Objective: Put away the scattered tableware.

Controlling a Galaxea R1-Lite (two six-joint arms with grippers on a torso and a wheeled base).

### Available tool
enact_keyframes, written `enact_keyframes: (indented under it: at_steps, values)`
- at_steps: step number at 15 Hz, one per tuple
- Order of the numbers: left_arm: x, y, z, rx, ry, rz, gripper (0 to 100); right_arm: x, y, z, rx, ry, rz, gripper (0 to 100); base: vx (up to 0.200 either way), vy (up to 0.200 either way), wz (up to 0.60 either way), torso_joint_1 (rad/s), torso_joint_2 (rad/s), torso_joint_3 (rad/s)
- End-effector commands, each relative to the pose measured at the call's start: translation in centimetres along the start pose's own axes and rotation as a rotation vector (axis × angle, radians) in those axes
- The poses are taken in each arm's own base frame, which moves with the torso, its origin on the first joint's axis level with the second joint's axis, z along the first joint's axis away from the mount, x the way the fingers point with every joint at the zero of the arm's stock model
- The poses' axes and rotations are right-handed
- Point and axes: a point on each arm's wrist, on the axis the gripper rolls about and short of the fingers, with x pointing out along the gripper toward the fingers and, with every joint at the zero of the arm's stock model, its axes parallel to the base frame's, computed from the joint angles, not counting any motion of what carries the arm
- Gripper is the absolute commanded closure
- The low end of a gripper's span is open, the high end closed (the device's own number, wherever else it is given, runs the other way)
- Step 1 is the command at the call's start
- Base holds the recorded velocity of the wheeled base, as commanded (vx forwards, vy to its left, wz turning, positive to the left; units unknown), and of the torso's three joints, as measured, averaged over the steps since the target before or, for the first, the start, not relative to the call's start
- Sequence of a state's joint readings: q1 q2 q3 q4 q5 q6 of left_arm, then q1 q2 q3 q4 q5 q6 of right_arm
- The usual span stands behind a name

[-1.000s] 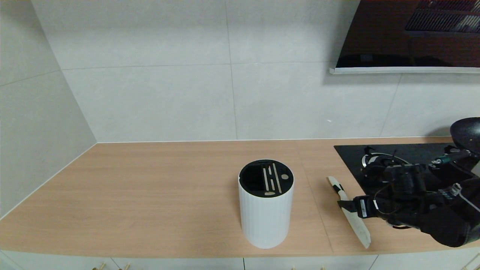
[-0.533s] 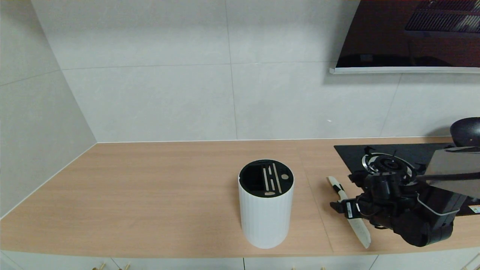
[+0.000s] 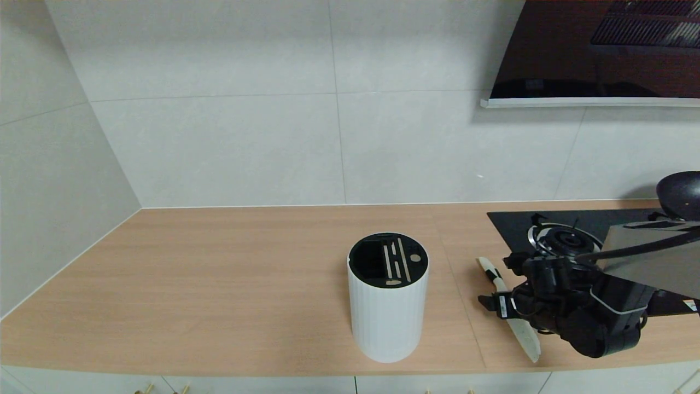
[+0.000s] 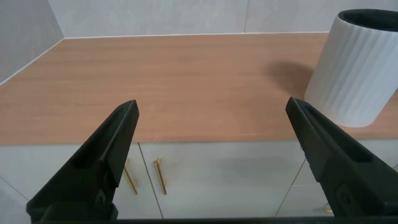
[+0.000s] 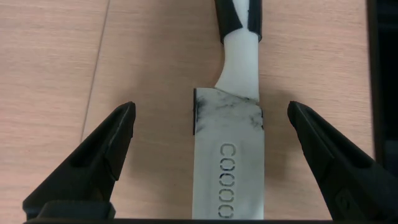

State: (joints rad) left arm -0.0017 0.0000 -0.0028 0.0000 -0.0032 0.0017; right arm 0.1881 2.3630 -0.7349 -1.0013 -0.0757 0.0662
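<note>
Knife (image 3: 524, 335) with a white blade and a black-and-white handle lies flat on the wooden countertop (image 3: 219, 273), at 3 o'clock from the white ribbed holder (image 3: 388, 312) and well apart from it. In the head view its handle points toward 11 o'clock, at the tiled wall, and its blade tip points toward 5 o'clock, near the counter's front edge. The right gripper (image 5: 211, 112) hovers above the knife where the blade joins the handle, its fingers spread wide, one on each side of the blade and neither touching it. The holder stands upright, its black top cut with slots and one larger opening. The black stove (image 3: 514, 224) sits at 2 o'clock from the knife, with a dark range hood (image 3: 596, 49) on the wall above. The left gripper (image 4: 211, 106) hangs off the counter's front edge, at about 7 o'clock from the holder, fingers spread apart and holding nothing; below it are white cabinet doors with thin gold handles (image 4: 158, 175)
</note>
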Motion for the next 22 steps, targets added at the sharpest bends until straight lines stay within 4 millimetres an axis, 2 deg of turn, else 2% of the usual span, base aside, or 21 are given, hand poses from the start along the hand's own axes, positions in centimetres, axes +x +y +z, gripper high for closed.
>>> enact_keyframes:
  at_steps: [1, 7, 8, 15, 17, 19, 22]
  values:
    - [0.0, 0.0, 0.0, 0.0, 0.001, 0.0, 0, 0.2, -0.1, 0.1, 0.005, -0.004, -0.003, 0, 0.0, 0.0, 0.0, 0.0, 0.0, 0.0]
    - [0.0, 0.0, 0.0, 0.0, 0.001, 0.0, 0, 0.4, -0.5, -0.1, 0.01, 0.002, -0.013, 0, 0.0, 0.0, 0.0, 0.0, 0.0, 0.0]
    - [0.0, 0.0, 0.0, 0.0, 0.001, 0.0, 0, 0.6, -0.5, -0.3, 0.008, 0.01, -0.014, 100, 0.0, 0.0, 0.0, 0.0, 0.0, 0.0]
    - [0.0, 0.0, 0.0, 0.0, 0.001, 0.0, 0, 0.7, -0.5, -0.6, 0.006, 0.019, -0.016, 100, 0.0, 0.0, 0.0, 0.0, 0.0, 0.0]
    - [0.0, 0.0, 0.0, 0.0, 0.001, 0.0, 0, 0.2, -0.5, 0.2, 0.009, -0.006, -0.013, 100, 0.0, 0.0, 0.0, 0.0, 0.0, 0.0]
    - [0.0, 0.0, 0.0, 0.0, 0.001, 0.0, 0, -1.5, -0.5, 1.8, 0.013, -0.055, -0.01, 100, 0.0, 0.0, 0.0, 0.0, 0.0, 0.0]
    - [0.0, 0.0, 0.0, 0.0, 0.001, 0.0, 0, -5.1, -0.5, 4.0, 0.019, -0.129, -0.004, 100, 0.0, 0.0, 0.0, 0.0, 0.0, 0.0]
